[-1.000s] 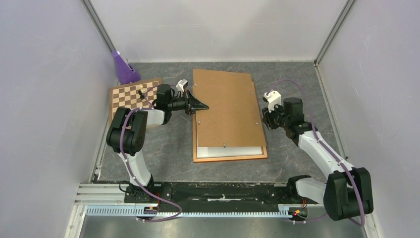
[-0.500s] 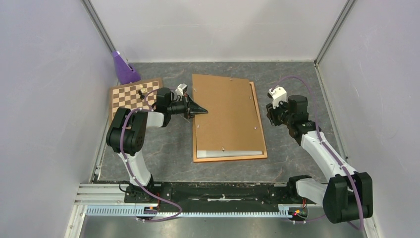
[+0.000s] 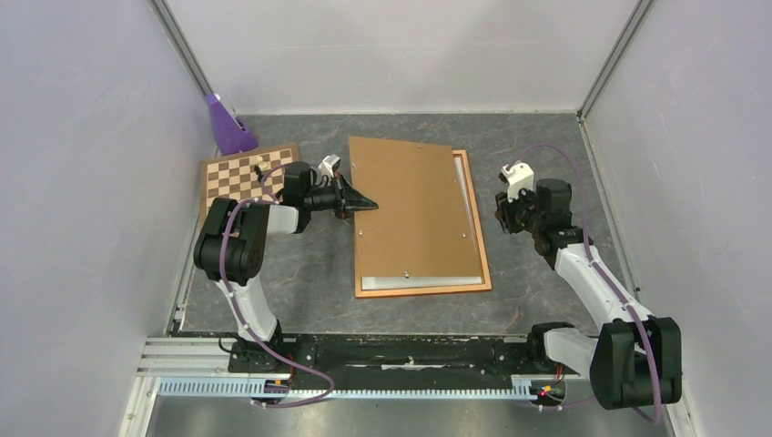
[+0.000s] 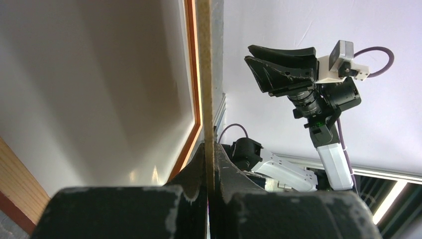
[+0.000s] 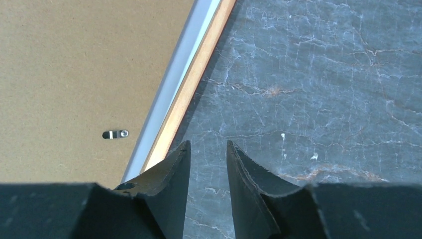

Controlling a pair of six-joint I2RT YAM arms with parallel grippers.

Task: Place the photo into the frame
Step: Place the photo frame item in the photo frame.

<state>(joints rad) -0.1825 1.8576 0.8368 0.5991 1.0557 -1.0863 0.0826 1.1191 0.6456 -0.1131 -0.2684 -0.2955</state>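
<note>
The orange-brown frame (image 3: pixel 472 218) lies flat at the table's middle. The photo lies in it face down; only white strips of its back (image 3: pixel 423 281) show at the near and right sides. The brown hardboard backing panel (image 3: pixel 410 209) is held skewed above the frame. My left gripper (image 3: pixel 362 202) is shut on the panel's left edge, which the left wrist view shows edge-on (image 4: pixel 204 74) above the white photo back (image 4: pixel 99 74) and the frame rail (image 4: pixel 190 74). My right gripper (image 3: pixel 503 211) is open and empty over bare table (image 5: pixel 208 149), just right of the frame rail (image 5: pixel 199 74).
A checkered chessboard (image 3: pixel 244 175) with a small piece lies left of the frame, behind my left arm. A purple object (image 3: pixel 228 127) stands in the back left corner. White walls close in on three sides. A metal clip (image 5: pixel 115 134) sits on the panel.
The backing panel has shifted left with my left gripper, uncovering the frame's right rail and a white strip. My right gripper has drawn back to the right, off the frame.
</note>
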